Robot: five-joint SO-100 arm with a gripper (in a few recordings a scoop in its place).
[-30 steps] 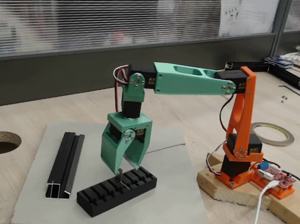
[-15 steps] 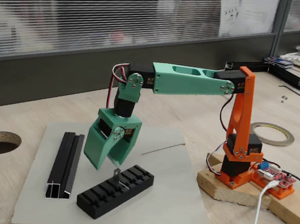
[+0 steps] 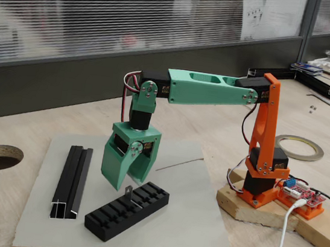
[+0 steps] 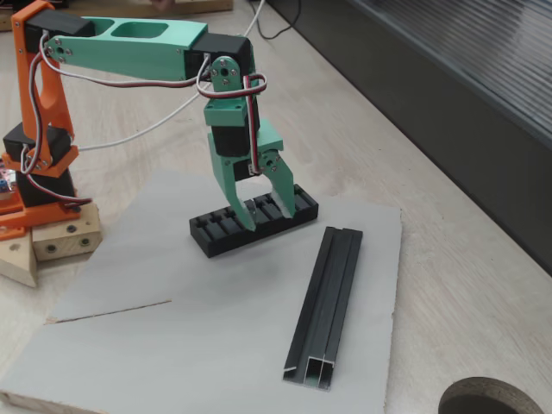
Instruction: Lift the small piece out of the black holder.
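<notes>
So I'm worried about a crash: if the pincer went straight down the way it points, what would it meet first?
Probably the small piece standing up from the black holder, just under the open pincer; depth is unclear.

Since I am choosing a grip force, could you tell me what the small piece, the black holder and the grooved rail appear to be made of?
Small piece: probably thin metal, grey and slightly shiny. Black holder: likely plastic, matte black, slotted. Grooved rail: apparently black-coated metal, with a silvery cut end.
</notes>
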